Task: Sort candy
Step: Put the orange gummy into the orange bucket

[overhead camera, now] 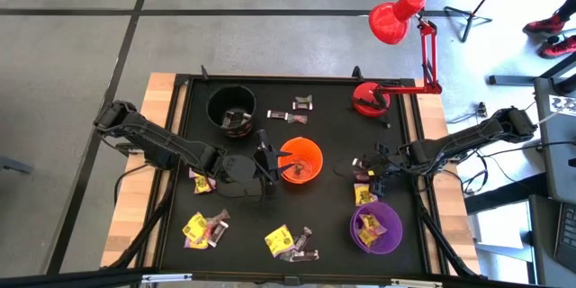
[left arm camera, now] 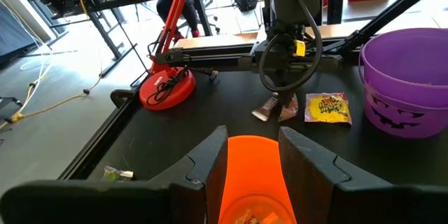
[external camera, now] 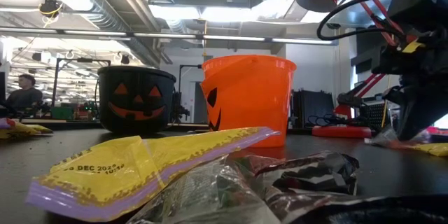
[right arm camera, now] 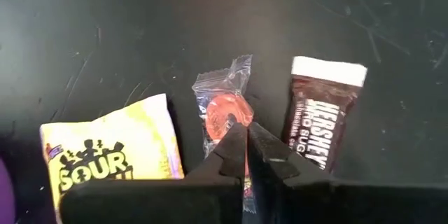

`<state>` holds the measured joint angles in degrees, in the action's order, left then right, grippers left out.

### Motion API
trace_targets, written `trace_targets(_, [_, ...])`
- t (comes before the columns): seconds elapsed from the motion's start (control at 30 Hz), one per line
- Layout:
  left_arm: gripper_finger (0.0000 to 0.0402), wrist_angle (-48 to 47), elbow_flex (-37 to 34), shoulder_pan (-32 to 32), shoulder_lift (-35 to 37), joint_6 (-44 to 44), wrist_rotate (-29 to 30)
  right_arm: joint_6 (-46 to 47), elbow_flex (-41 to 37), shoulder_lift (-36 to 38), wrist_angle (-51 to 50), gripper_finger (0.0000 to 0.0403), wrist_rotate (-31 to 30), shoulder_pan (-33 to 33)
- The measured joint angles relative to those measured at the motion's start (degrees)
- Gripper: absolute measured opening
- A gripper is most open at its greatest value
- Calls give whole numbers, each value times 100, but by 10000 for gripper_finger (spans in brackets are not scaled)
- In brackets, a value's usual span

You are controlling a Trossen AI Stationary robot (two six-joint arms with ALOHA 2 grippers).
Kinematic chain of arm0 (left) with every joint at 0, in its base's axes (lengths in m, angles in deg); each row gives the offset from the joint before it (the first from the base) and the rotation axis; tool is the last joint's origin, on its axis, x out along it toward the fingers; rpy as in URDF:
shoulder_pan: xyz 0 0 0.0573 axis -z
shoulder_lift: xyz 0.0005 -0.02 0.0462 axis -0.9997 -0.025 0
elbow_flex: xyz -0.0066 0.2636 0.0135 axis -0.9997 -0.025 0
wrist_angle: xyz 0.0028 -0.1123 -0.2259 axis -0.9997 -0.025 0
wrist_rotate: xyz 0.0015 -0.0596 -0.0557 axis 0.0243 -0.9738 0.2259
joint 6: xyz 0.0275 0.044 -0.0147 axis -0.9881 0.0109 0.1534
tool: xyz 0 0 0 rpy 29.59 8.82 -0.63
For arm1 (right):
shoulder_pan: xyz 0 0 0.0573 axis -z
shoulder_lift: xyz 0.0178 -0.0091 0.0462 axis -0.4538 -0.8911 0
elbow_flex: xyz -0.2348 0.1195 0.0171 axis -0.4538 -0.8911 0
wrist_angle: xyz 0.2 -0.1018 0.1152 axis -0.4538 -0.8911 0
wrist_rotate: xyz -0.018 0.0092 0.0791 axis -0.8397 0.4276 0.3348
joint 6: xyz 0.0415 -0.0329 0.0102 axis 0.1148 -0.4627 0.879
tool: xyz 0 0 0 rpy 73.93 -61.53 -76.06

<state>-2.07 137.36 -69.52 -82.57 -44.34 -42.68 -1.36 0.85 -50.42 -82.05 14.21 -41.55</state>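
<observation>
Candy lies scattered over the black mat, and the piece that matters now is the orange sweet (right arm camera: pixel 227 114) in a clear crinkly wrapper, directly under the right gripper (right arm camera: pixel 246 140). Its jaws are pinched together on the wrapper's near end — the round sweet itself sits just beyond the tips, and the wrapper's long axis runs in line with the fingers. Just beside it on one side lies a yellow sour packet (right arm camera: pixel 115 155), flat and glossy; on the other a brown chocolate bar (right arm camera: pixel 320 108), a stiff little rectangle with a white end. All three rest near the purple cup (overhead camera: pixel 376 228), on the right arm's side, so that arm is plainly the nearer one.

The left gripper (left arm camera: pixel 252 155) hangs over the orange cup (overhead camera: pixel 301 160) with its jaws apart and nothing between them. More candy lies along the mat's near edge and by the black cup (overhead camera: pixel 231 107).
</observation>
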Motion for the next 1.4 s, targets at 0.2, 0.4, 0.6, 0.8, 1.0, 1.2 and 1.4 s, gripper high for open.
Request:
trace_targets(0.2, [119,0,0,0,0,23,0,-25,236,0,-51,4,-159,-2])
trace_targets(0.4, [119,16,0,-31,-153,125,20,-329,834,2,-55,1,-326,-2])
trace_targets(0.6, [119,-51,-2,-87,-399,155,108,-749,1495,2,-48,1,-687,-4])
trace_targets(0.8, [119,-54,-2,-56,-406,122,161,-1287,1935,-5,596,1,-1005,-2])
trace_targets(1.0, [119,-48,-2,132,-253,-98,466,-1871,2091,-286,1740,0,-991,30])
trace_targets(1.2, [119,80,-2,385,-143,-104,789,-2094,2365,-912,2400,0,-403,369])
trace_targets(1.4, [119,175,-2,714,70,-345,1426,-2359,2764,-1702,2362,0,-298,822])
